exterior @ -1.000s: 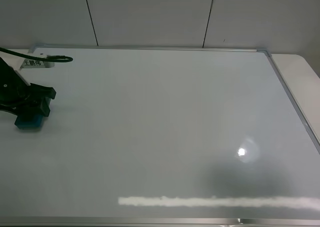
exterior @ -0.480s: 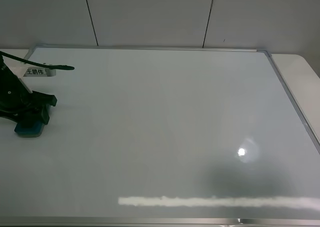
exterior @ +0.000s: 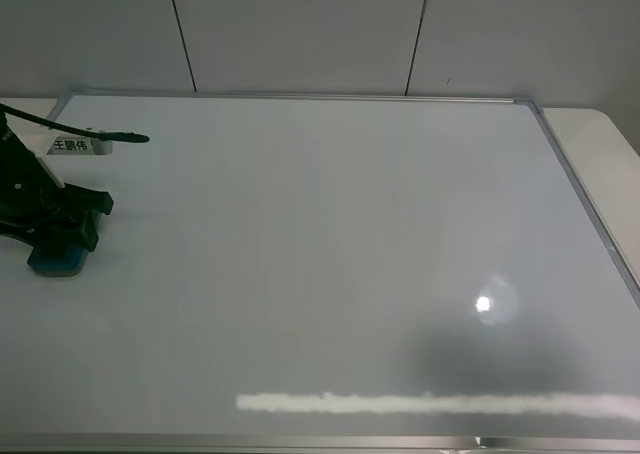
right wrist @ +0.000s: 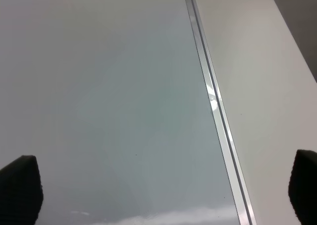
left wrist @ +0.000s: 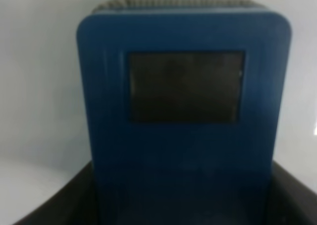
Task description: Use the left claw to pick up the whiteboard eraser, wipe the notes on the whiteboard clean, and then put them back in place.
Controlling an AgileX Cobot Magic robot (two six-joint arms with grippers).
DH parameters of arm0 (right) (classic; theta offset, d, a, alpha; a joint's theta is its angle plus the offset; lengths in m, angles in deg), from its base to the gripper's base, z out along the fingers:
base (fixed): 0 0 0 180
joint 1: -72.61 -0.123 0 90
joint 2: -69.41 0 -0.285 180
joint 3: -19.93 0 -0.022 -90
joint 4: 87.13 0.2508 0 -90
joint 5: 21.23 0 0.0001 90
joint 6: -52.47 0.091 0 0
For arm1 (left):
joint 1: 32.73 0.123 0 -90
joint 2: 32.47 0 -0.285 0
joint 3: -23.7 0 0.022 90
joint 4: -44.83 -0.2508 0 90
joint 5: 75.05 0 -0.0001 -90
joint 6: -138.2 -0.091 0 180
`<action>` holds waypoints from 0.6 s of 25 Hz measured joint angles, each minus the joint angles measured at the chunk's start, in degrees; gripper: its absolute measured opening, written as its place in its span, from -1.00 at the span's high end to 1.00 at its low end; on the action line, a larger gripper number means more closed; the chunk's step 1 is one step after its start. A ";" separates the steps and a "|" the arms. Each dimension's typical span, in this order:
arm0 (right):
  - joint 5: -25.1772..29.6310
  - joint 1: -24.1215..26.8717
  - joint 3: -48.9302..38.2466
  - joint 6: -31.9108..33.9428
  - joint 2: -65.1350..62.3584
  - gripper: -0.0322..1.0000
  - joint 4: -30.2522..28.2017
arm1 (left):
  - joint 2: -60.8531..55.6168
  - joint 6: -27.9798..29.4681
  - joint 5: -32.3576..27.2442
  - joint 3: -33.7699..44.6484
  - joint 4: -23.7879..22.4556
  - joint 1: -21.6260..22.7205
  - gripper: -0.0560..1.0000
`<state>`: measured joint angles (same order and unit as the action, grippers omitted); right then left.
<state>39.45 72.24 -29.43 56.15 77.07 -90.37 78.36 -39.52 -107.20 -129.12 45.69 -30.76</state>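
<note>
Whiteboard eraser (exterior: 58, 260), a small teal block with a grey felt base, sits low on the far left part of the whiteboard (exterior: 320, 264), near the left edge of the exterior high view; the left claw (exterior: 70, 236) is closed on it from above, with the black fingers on both sides of the block; in the left wrist view the eraser (left wrist: 183, 111) fills most of the picture, blue-teal with rounded corners and a dark rectangular patch on its top, a strip of grey felt showing at its far end, and the black body of the gripper (left wrist: 183, 205) around its near end; the felt side faces the board, but I cannot tell for sure if it presses on the surface; a black cable (exterior: 95, 132) loops out from the arm, and a small white labelled plate on the arm shows just beside it near the upper left corner of the board; the board surface is glossy white with a thin silver frame (exterior: 585, 199), and no red marks can be seen on it; a bright light spot (exterior: 484, 303) and a long pale reflection (exterior: 430, 403) show on the lower right part; the right gripper (right wrist: 158, 195) hangs over the right frame of the board (right wrist: 215, 111), its two dark fingertips (right wrist: 20, 190) standing wide apart and holding nothing; beside the frame lies the white table (right wrist: 262, 86).
</note>
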 joint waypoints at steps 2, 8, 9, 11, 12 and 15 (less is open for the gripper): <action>0.00 0.00 0.00 0.00 0.00 -0.98 0.00 | 0.00 -1.11 -0.06 0.00 0.00 0.00 -0.28; 0.00 0.00 0.00 0.00 0.00 -0.98 0.00 | -0.85 -2.28 -0.23 0.00 0.00 0.00 -0.96; 0.00 0.00 0.00 0.00 0.00 -0.98 0.00 | -1.72 -2.28 -0.23 0.00 0.00 0.00 -0.97; 0.00 0.00 0.00 0.00 0.00 -0.98 0.00 | -4.20 -2.28 -0.23 0.01 0.00 -0.27 -0.98; 0.00 0.00 0.00 0.00 0.00 -0.98 0.00 | -6.11 -2.28 -0.23 0.01 0.00 -0.55 -0.98; 0.00 0.00 0.00 0.00 0.00 -0.98 0.00 | -13.37 -2.28 0.13 0.06 0.00 -1.76 -0.98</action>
<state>39.45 72.24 -29.43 56.15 77.07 -90.37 64.99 -41.80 -107.07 -129.05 45.69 -32.53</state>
